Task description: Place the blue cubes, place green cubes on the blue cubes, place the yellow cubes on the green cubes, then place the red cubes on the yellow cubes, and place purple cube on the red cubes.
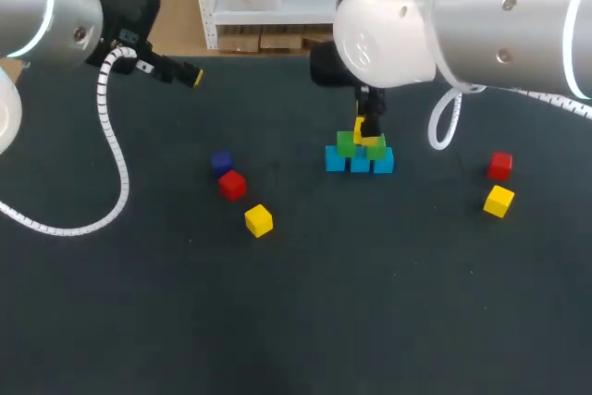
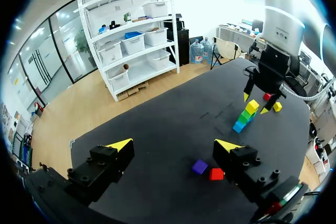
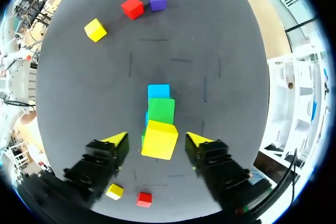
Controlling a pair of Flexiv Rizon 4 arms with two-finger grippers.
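Both arms are built from silver-grey cylindrical links. The left arm [image 1: 42,6] has a lit white ring band around its link. The right arm [image 1: 509,25] has the same band, small dark screw heads set in its shell, and a white rounded joint cap [image 1: 384,34]. The wrist housings are black. A white coiled cable [image 1: 109,131] is fitted to the left arm and a white cable loop [image 1: 432,131] to the right. The left end effector [image 2: 174,145] and right end effector [image 3: 156,139] each have two black block-shaped fingers with recessed screws and yellow wedge tips.
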